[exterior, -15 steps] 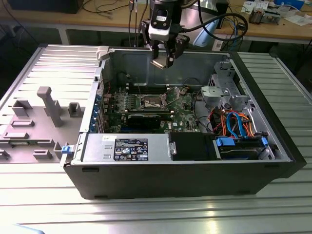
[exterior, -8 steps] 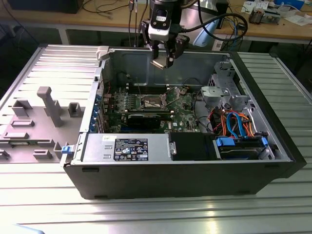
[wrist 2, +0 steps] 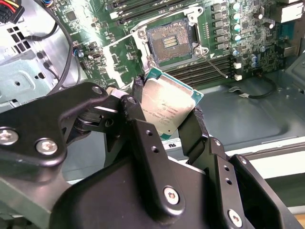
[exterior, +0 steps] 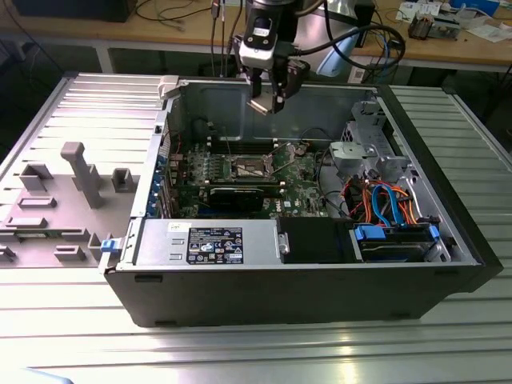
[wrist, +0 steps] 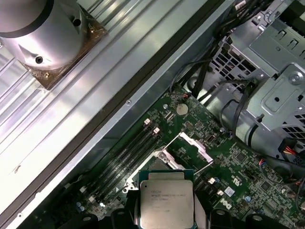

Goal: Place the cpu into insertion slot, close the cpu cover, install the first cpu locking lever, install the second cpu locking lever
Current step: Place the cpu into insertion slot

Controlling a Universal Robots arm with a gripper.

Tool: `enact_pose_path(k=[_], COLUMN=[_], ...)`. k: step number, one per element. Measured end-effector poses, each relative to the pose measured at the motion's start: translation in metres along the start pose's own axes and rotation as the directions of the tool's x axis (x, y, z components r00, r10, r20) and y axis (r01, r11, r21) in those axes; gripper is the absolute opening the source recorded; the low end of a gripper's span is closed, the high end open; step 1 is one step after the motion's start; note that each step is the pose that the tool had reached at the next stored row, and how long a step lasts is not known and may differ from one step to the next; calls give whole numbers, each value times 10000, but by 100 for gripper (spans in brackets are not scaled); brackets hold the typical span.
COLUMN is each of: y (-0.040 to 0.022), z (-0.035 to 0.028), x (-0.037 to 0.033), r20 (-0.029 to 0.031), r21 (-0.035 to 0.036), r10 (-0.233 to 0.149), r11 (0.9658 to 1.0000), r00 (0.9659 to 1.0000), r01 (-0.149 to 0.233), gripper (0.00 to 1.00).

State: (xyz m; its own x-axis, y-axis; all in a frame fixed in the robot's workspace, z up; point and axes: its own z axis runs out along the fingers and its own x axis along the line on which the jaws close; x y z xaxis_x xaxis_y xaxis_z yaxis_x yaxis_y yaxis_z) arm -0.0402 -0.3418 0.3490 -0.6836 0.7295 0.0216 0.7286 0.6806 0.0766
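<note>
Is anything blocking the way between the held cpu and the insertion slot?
Nothing visible does. The gripper holds the cpu in the air over the board. The insertion slot lies open with its dark centre exposed, and the cpu cover stands tilted up at the slot's edge, not across it.

Robotics lab or workshop: slotted aluminium table [exterior: 256,352], wooden workbench [exterior: 200,36] behind strewn with cables [exterior: 160,12] and small parts [exterior: 436,24], opened computer case [exterior: 320,292], grey moulded fixtures [exterior: 80,172] alongside.
</note>
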Motion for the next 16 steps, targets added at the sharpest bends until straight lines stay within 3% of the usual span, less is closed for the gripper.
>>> enact_pose_path(k=[6, 16], y=[-3, -3], z=[18, 19], x=[1, 1], r20=[27, 30], r21=[-5, -6], r10=[413, 453], r11=[9991, 9990], r00=[9991, 9990], r01=[-413, -453], gripper=[55, 55])
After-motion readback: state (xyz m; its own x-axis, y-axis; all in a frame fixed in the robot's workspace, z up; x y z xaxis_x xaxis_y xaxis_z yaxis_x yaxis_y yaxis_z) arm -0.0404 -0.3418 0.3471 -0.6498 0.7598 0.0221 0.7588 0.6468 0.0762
